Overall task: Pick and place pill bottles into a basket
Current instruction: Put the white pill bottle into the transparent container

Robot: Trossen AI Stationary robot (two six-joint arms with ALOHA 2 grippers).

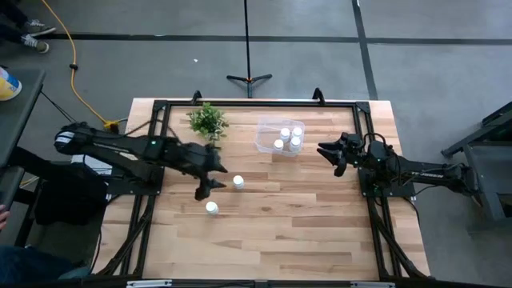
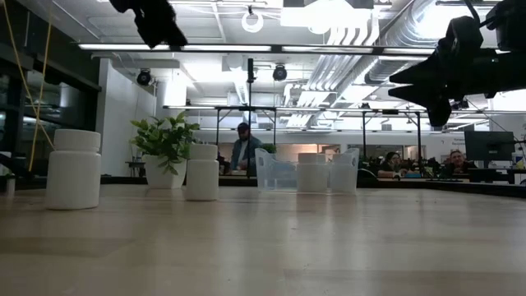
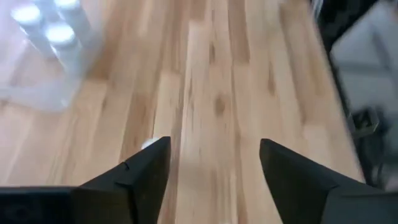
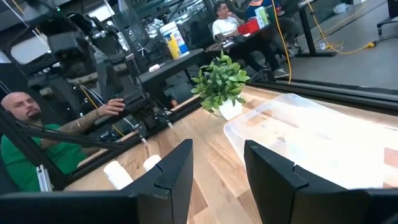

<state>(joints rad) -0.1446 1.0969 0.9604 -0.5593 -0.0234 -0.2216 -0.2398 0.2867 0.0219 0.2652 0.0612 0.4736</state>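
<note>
High view: your left pincer (image 1: 210, 178) hung released beside two pill bottles (image 1: 238, 182) on the bench (image 1: 304, 232); four sat in the basket (image 1: 266, 136). Right pincer (image 1: 330, 154) waited near the basket. Right wrist view: its fingers (image 4: 180, 163) were parted, empty.

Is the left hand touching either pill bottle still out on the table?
Apart. The low view shows the left hand raised well above both pill bottles.

Left gripper (image 1: 210, 178) hangs over mid-table, just beside one loose pill bottle (image 1: 238, 182), another (image 1: 211, 208) nearby. Four bottles sit inside the basket (image 1: 266, 144), plant (image 1: 208, 121) alongside. Right gripper (image 1: 332, 154) waits beside the basket.
</note>
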